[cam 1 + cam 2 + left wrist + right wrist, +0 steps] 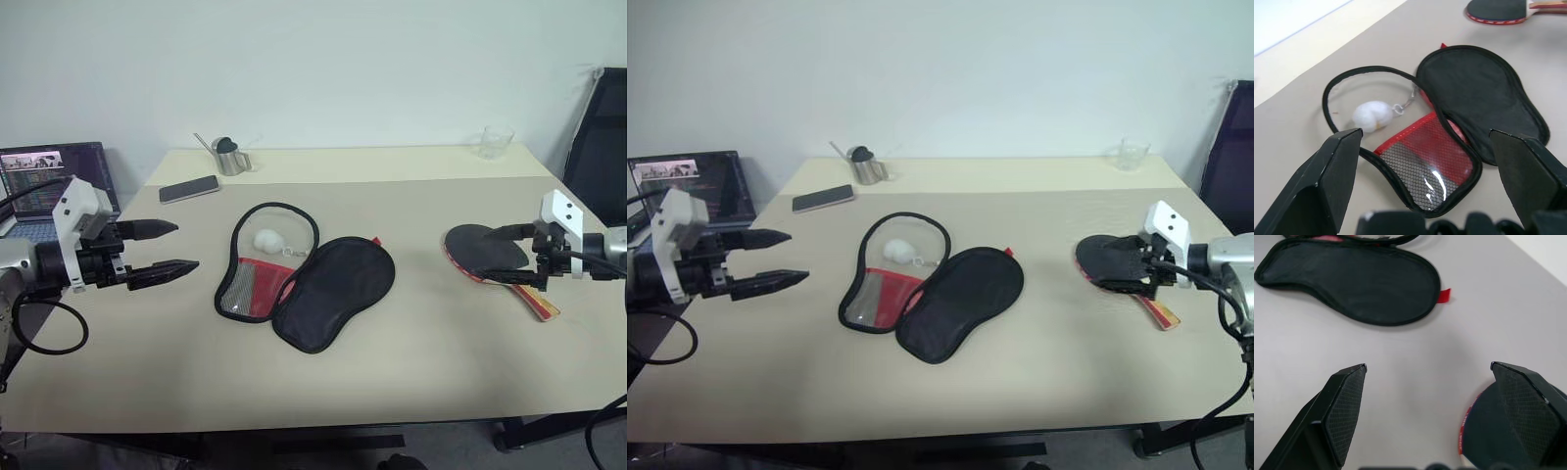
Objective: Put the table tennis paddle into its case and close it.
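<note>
Leftmost, a laptop (54, 181) stands off the table's (392, 392) left edge with its screen lit. Just beside it, the left gripper (167, 247) hovers above the table's left side, fingers (157, 229) spread wide and holding nothing, pointing toward the case (304, 279). At the back left lie a phone (189, 188) and a small metal pitcher (230, 157), near each other but apart. At table centre the case lies unzipped and folded open: one half shows the zipper rim, a white ball (268, 239) on a ring, and a red mesh pocket (1435, 156); the other half is plain black fabric, overlapping the first at the hinge side. A clear glass (496, 142) stands at the back right corner. On the right side, well apart from the case, the paddle (485, 250) lies flat, black face up, handle (541, 303) toward the near right edge. The right gripper (519, 250) hangs directly over the paddle, fingers wide; they do not touch the paddle. To the far right a dark chair (600, 137) stands beside the table.
</note>
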You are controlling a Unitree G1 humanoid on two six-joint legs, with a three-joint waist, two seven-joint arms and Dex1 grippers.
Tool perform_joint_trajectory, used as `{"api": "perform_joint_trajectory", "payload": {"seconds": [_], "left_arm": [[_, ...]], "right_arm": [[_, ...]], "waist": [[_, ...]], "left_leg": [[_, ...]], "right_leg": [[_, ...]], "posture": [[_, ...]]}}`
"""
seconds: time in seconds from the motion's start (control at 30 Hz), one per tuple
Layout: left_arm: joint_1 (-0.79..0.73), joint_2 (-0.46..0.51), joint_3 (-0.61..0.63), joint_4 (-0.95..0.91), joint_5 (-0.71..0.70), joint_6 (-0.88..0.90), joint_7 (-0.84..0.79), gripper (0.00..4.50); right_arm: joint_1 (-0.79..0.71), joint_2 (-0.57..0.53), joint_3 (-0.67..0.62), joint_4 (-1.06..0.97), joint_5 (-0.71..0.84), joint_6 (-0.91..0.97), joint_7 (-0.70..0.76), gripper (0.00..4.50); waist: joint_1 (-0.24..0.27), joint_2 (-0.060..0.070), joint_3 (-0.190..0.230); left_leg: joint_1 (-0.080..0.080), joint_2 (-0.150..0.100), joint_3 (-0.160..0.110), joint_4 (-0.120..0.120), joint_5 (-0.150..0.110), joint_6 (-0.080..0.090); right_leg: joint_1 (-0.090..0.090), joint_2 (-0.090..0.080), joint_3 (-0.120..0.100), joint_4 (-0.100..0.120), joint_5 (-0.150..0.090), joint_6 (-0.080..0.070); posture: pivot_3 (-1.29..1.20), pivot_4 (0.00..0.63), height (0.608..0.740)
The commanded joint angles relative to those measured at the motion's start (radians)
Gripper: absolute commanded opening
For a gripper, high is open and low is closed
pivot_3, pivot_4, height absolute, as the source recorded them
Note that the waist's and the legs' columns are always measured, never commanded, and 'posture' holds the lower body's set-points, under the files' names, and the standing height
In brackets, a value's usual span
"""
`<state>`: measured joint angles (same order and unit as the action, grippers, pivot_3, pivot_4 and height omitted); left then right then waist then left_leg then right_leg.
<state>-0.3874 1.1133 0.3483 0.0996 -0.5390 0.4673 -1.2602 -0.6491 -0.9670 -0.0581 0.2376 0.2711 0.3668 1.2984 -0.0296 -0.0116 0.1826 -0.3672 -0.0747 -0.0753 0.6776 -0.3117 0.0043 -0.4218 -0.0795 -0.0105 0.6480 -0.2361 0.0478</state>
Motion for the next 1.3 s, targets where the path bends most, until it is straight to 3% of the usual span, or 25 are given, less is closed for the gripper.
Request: {"api": "perform_joint_trajectory", "payload": {"seconds": [0.03, 0.2, 0.37, 0.6, 0.9, 1.03, 1.3], "left_arm": [[-0.03, 0.04, 0.012, 0.01, 0.011, -0.015, -0.016, 4.5], [-0.064, 0.061, 0.003, 0.026, 0.021, -0.011, -0.03, 4.5], [-0.164, 0.005, -0.076, 0.116, 0.072, -0.032, 0.025, 4.5], [-0.271, -0.19, -0.225, 0.352, 0.202, 0.004, 0.182, 4.5], [-0.421, -0.384, -0.269, 0.605, 0.27, 0.054, 0.325, 4.5], [-0.422, -0.428, -0.282, 0.614, 0.284, 0.133, 0.366, 4.5], [-0.338, -0.503, -0.294, 0.461, 0.271, 0.232, 0.413, 4.5]], "right_arm": [[-0.028, 0.019, -0.029, -0.03, 0.035, -0.003, -0.016, 4.47], [-0.039, 0.044, -0.02, -0.015, 0.03, -0.018, -0.037, 4.47], [-0.015, 0.025, -0.045, -0.047, 0.046, -0.007, -0.048, 4.47], [0.036, -0.006, -0.086, -0.119, 0.058, 0.037, -0.081, 4.47], [0.113, -0.054, -0.14, -0.19, 0.091, 0.094, -0.095, 4.47], [0.135, -0.08, -0.162, -0.219, 0.104, 0.12, -0.094, 4.47], [0.138, -0.109, -0.161, -0.211, 0.105, 0.126, -0.098, 4.47]], "waist": [[0.0, 0.0, 0.0], [0.001, 0.0, 0.0], [0.003, 0.0, 0.0], [0.005, 0.0, 0.0], [0.005, -0.003, 0.0], [0.003, -0.003, 0.0], [0.009, -0.003, -0.001]], "left_leg": [[0.0, 0.0, 0.0, 0.0, 0.0, 0.0], [0.0, 0.0, 0.0, 0.0, 0.0, 0.0], [0.0, 0.0, 0.0, 0.0, 0.0, 0.0], [0.0, -0.001, 0.0, 0.002, 0.0, 0.0], [-0.003, -0.001, 0.0, 0.003, 0.0, 0.0], [-0.003, -0.001, 0.0, 0.003, 0.0, 0.0], [-0.002, -0.001, 0.0, 0.003, 0.0, 0.0]], "right_leg": [[0.0, 0.0, 0.0, 0.0, 0.0, 0.0], [0.0, 0.0, 0.0, 0.0, 0.0, 0.0], [0.0, 0.0, 0.0, 0.0, 0.0, 0.0], [0.0, 0.001, -0.001, 0.002, 0.0, 0.0], [-0.002, 0.0, -0.001, 0.001, 0.0, 0.001], [-0.002, 0.0, -0.001, 0.002, 0.0, 0.001], [-0.001, 0.0, 0.0, 0.002, 0.0, 0.001]], "posture": [[0.0, 0.15, 0.74], [0.0, 0.15, 0.74], [0.0, 0.15, 0.74], [0.0, 0.15, 0.74], [0.0, 0.15, 0.74], [0.0, 0.15, 0.74], [0.0, 0.15, 0.74]]}}
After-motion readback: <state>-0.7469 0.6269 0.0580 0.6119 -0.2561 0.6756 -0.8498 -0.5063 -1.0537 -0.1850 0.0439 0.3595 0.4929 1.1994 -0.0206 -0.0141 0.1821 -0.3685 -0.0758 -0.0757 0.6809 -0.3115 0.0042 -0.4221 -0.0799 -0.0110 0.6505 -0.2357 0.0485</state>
